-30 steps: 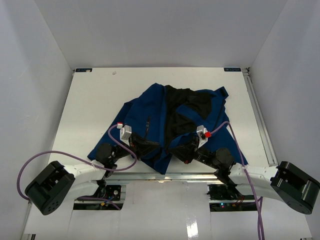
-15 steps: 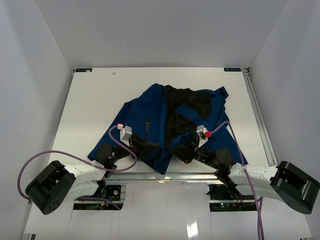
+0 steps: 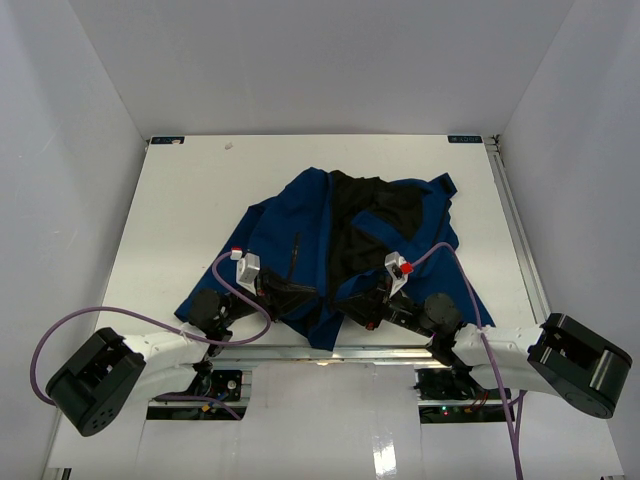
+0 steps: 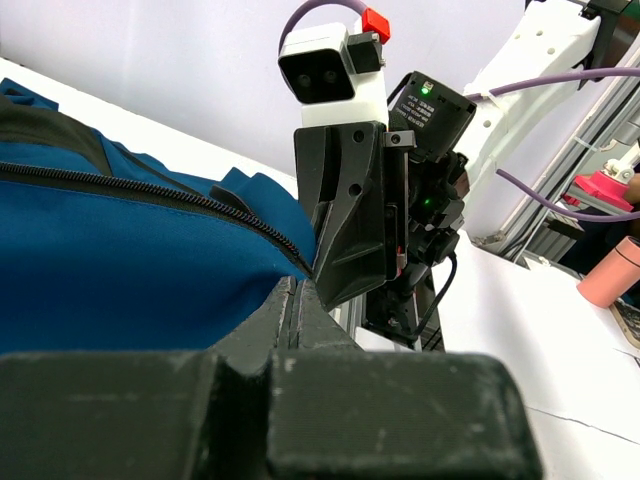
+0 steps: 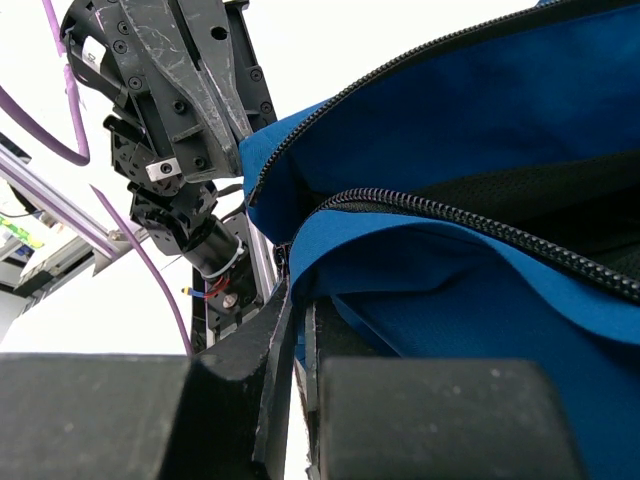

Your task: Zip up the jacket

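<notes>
The royal-blue jacket (image 3: 300,235) lies open on the white table (image 3: 180,200), its black lining (image 3: 365,225) showing and its bottom hem at the near edge. My left gripper (image 3: 308,298) is shut on the hem of the left front panel. In the left wrist view (image 4: 298,285) its jaws pinch blue fabric just below the black zipper teeth (image 4: 150,193). My right gripper (image 3: 347,303) is shut on the hem of the right front panel, and the right wrist view (image 5: 298,292) shows blue cloth between its jaws. The two grippers face each other a few centimetres apart.
A metal rail (image 3: 380,352) runs along the table's near edge under both grippers. White walls enclose the back and sides. Purple cables (image 3: 60,335) loop off both arms. A pink cup (image 4: 612,272) stands off the table to the right.
Both wrists have shifted slightly left and forward with the hem still held. The right arm's base link has moved inward. The jacket's shape is nearly the same.
</notes>
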`<act>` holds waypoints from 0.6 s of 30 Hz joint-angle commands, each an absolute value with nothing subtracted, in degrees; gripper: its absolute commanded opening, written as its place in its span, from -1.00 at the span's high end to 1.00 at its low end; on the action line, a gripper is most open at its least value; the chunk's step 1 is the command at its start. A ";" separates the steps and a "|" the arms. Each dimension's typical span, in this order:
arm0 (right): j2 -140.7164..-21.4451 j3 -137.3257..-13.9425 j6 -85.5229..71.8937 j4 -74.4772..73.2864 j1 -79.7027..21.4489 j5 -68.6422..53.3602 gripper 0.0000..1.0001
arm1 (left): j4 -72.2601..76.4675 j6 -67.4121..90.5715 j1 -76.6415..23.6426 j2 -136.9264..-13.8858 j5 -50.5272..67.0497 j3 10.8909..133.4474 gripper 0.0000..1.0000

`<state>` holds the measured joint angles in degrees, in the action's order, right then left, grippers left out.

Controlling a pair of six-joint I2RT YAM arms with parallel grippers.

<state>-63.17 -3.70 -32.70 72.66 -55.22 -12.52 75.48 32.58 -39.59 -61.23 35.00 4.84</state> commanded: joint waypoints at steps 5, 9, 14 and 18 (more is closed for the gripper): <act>-62.40 -5.68 -33.20 87.28 -55.26 -13.56 0.84 | 91.41 31.08 -39.64 -61.73 35.74 4.39 1.00; -61.65 -5.54 -33.24 87.05 -55.20 -13.54 0.84 | 91.27 30.59 -39.64 -62.33 35.55 4.39 1.00; -61.11 -5.62 -33.31 86.84 -55.20 -13.38 0.84 | 91.40 30.34 -39.56 -62.98 35.76 4.48 1.00; -60.66 -5.57 -33.28 86.38 -55.20 -13.13 0.84 | 91.76 30.32 -39.61 -63.58 35.93 4.52 1.00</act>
